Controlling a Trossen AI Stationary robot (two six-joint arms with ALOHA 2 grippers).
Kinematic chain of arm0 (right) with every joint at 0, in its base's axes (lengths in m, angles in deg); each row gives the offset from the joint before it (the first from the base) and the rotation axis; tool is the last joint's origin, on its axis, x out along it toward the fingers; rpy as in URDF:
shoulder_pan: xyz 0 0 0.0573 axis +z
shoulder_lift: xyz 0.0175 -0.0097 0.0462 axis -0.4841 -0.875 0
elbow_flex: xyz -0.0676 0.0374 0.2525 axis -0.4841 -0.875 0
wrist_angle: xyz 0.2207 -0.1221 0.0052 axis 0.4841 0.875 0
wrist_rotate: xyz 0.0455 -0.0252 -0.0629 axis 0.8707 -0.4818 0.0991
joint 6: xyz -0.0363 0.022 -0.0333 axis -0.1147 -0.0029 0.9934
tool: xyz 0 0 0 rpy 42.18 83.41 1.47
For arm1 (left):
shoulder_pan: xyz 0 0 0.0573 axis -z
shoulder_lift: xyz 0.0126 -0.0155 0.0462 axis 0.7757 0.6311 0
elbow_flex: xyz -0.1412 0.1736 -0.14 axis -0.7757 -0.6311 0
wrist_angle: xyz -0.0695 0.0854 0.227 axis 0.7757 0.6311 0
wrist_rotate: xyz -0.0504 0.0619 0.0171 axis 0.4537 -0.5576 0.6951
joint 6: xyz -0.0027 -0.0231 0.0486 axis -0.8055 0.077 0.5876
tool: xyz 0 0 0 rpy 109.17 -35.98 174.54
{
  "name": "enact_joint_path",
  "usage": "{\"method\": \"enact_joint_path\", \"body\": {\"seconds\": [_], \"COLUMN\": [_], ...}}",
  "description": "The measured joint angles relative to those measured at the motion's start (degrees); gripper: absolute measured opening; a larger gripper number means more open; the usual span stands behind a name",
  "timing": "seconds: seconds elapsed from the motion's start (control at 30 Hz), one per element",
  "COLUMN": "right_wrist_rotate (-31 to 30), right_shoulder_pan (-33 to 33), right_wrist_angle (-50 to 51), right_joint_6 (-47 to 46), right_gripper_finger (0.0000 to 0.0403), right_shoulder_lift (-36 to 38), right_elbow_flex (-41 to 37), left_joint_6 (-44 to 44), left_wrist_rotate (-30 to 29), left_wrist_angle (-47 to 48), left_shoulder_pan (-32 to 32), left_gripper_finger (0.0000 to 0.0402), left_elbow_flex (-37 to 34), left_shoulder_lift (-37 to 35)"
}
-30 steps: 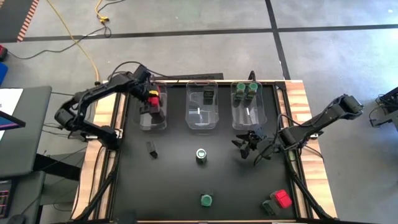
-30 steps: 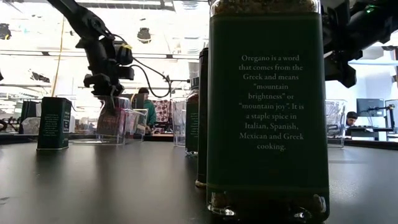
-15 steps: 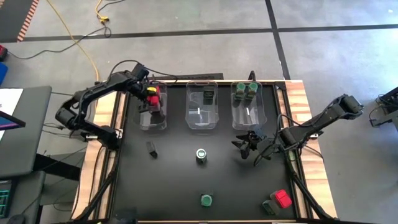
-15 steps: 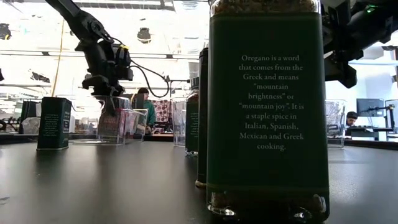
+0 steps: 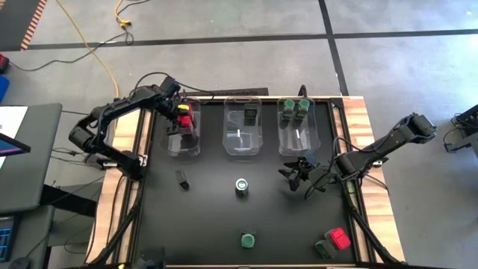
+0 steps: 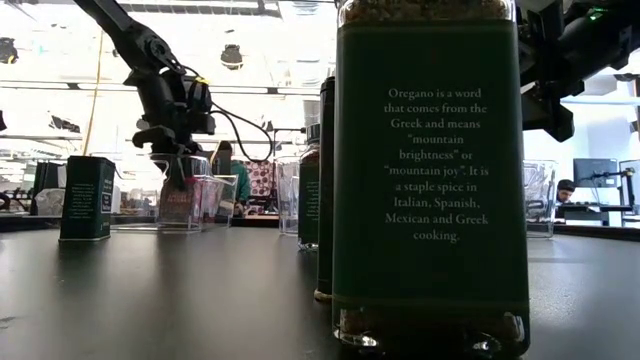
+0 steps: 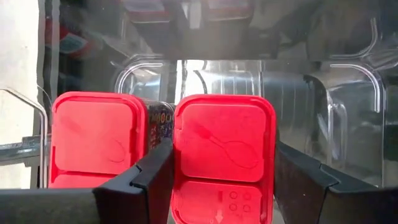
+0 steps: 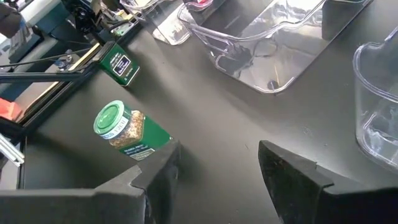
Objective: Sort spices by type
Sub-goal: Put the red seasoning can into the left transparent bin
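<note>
My left gripper [image 5: 180, 118] reaches down into the left clear bin [image 5: 184, 142]. In the left wrist view its fingers flank a red-topped spice container [image 7: 224, 143], and a second red-topped one [image 7: 98, 140] stands beside it. My right gripper [image 5: 293, 173] hovers open in front of the right bin, touching nothing. On the table stand a green-lidded jar [image 5: 242, 185], another [image 5: 247, 240], a dark tin [image 5: 181, 178], and a red-topped container [image 5: 339, 238] next to a dark one [image 5: 322, 249]. The middle bin holds a dark tin [image 5: 250, 114]. The right bin holds two green-lidded jars [image 5: 294, 108]. My left gripper has the red-topped container by the two opposite sides of its red lid [image 7: 186, 155], one finger [image 7: 155, 180] against each side. The fingers come from above, pointing down into the bin. The container stands upright, level with its neighbour.
Three clear bins sit in a row along the table's far side, with the middle one [image 5: 243, 138] between the other two. Wooden strips edge the black table on the left and right. The oregano jar [image 6: 430, 170] stands close to the low camera. There is open tabletop between the bins and the loose containers.
My left arm has shifted slightly, and its gripper has stayed in the left bin. Nothing else has moved.
</note>
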Motion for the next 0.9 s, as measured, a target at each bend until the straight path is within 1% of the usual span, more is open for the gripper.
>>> {"method": "enact_joint_path", "body": {"seconds": [0.17, 0.2, 0.33, 0.4, 0.67, 0.9], "right_wrist_rotate": [0.0, 0.0, 0.0, 0.0, 0.0, 0.0], "right_shoulder_pan": [0.0, 0.0, 0.0, 0.0, 0.0, 0.0], "right_wrist_angle": [0.0, 0.0, 0.2, 0.3, 0.4, 0.4], "right_joint_6": [0.0, 0.1, 0.6, 0.6, 0.7, 0.7], "right_gripper_finger": [0.0244, 0.0244, 0.0244, 0.0244, 0.0244, 0.0244], "right_shoulder_lift": [0.0, 0.0, 0.0, 0.0, 0.0, 0.0], "right_elbow_flex": [0.0, 0.0, 0.0, 0.0, 0.0, 0.0], "left_joint_6": [-1.8, -2.2, -2.9, -3.2, -3.8, -3.7], "left_wrist_rotate": [-0.8, -1.2, -2.3, -2.5, -1.8, -1.4], "left_wrist_angle": [0.1, 0.1, 0.9, 1.0, 2.0, 1.8], "left_shoulder_pan": [0.0, 0.0, 0.0, 0.1, 0.2, 2.1], "left_gripper_finger": [0.0209, 0.0214, 0.0256, 0.0266, 0.0257, 0.0257], "left_elbow_flex": [0.0, 0.0, -0.2, -0.2, -0.2, -0.2], "left_shoulder_lift": [0.0, 0.0, 0.1, 0.2, 0.1, 0.1]}}
